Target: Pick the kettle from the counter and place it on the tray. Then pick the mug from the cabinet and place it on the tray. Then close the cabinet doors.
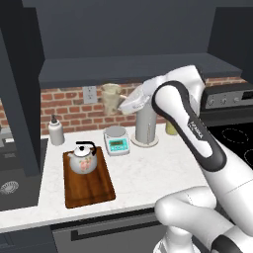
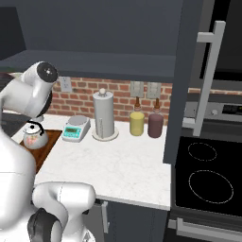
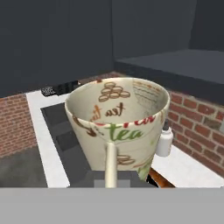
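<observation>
The white floral kettle (image 1: 83, 159) stands upright on the far end of the dark-brown tray (image 1: 91, 190), and it shows again as the kettle (image 2: 34, 135) on the tray (image 2: 47, 147). My gripper (image 1: 122, 105) hangs above the counter (image 1: 148, 168), just under the open cabinet shelf (image 1: 123, 69) and to the right of the tray. It is shut on the cream mug (image 1: 111, 98). In the hand view the mug (image 3: 118, 116) stands close in front, with its handle toward me between the hidden fingertips.
A white scale (image 1: 117, 140), a steel paper-towel cylinder (image 1: 147, 126) and a soap bottle (image 1: 56, 131) line the brick wall. Yellow (image 2: 137, 123) and dark-red (image 2: 154, 125) canisters stand further right. An open cabinet door (image 2: 189, 94) juts out beside the stove (image 2: 208, 179). Sink (image 1: 15, 175) on the left.
</observation>
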